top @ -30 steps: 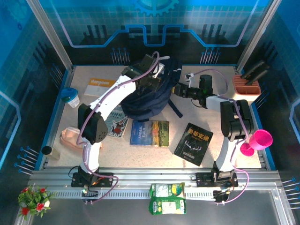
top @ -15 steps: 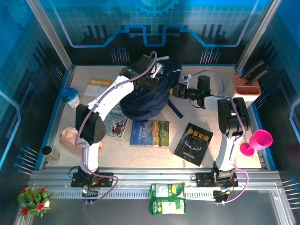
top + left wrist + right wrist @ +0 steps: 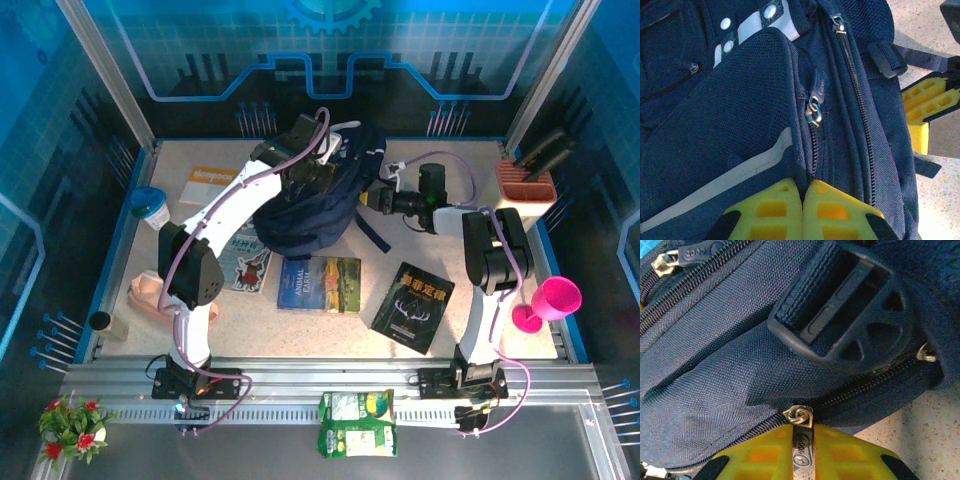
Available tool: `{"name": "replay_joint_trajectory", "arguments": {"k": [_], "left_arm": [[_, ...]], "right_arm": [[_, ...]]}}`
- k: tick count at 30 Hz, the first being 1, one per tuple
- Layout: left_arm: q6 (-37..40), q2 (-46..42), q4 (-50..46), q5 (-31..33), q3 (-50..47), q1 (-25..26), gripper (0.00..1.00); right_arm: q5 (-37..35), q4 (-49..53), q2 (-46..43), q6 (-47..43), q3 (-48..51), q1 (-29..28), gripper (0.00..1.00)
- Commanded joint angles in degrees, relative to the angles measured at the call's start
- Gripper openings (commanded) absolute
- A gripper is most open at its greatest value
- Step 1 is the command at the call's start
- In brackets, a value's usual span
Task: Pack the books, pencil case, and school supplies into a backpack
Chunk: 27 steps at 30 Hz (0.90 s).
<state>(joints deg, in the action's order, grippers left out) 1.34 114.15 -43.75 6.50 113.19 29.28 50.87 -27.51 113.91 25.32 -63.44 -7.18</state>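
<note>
Speckled tabletop (image 3: 330, 330): backpack (image 3: 320, 205) long axis near-left to far-right; left claw (image 3: 803, 189) together, right claw (image 3: 803, 434) clamped on zipper pull (image 3: 802, 452).

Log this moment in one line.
left gripper: shut at backpack | right gripper: shut on zipper pull | books: on table, unpacked

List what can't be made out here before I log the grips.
- Left wrist view: whether the shut left gripper pinches backpack fabric; the fingertips themselves hide any contact.
- Top view: light blue book, partly covered by the left arm.
- Right wrist view: lettering on the zipper pull held in the right gripper, blurred.
</note>
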Motion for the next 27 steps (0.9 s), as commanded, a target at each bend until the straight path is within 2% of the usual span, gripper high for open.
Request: {"name": "replay_joint_trajectory", "arguments": {"k": [1, 3, 8, 11, 17, 23, 27], "left_arm": [[-2.17, -3.93, 6.08, -0.45, 0.46, -1.01, 0.00], [-2.31, -3.93, 6.10, -0.78, 0.43, -1.11, 0.00], [-2.65, -4.42, 6.90, -2.42, -0.39, -1.33, 0.00], [-2.83, -4.37, 7.14, -3.24, -0.60, -1.42, 0.00], [-2.97, -4.05, 7.26, -3.34, -0.94, -1.48, 0.00], [-3.41, -4.02, 7.70, -3.71, -1.15, -1.59, 0.00], [-4.45, -3.60, 8.19, -4.48, -1.00, -1.64, 0.00]], "right_arm": [[-0.33, 2.24, -2.29, -2.56, 0.12, -1.30, 0.23], [-1.37, 2.63, -1.92, -2.19, -0.26, -1.34, 0.33], [-1.00, 3.25, 0.06, -1.08, -2.53, -1.87, 0.41], [-0.33, 3.22, 0.49, -1.07, -3.02, -2.35, 0.37], [-0.82, 2.04, -0.79, -1.13, -1.46, -2.56, 0.21], [-1.48, 2.05, -2.71, -0.25, 0.62, -2.73, 0.16], [-1.51, 1.00, -4.48, 1.64, 3.30, -3.81, 0.16]]}}
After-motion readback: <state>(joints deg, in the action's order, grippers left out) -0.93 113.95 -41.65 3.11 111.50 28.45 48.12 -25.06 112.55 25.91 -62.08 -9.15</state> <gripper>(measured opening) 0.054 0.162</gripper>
